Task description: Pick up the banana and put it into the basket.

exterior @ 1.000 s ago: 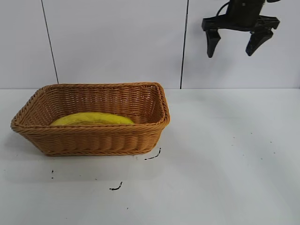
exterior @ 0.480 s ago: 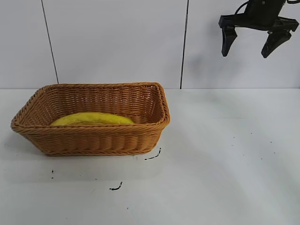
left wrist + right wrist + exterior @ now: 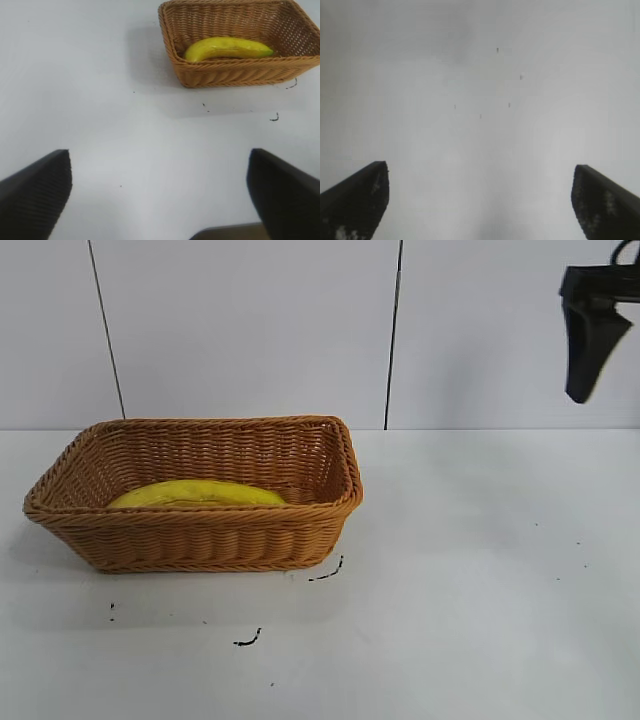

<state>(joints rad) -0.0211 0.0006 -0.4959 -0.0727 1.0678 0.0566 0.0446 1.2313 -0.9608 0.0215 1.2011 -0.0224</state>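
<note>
Yellow banana (image 3: 196, 493) lies in the basket (image 3: 200, 535), well apart from the wide-open, empty right gripper (image 3: 480, 200)

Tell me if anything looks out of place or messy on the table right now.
Nothing serious. The banana lies flat inside the upright basket. Only a few small dark marks dot the white table near the basket; what they are is unclear.
</note>
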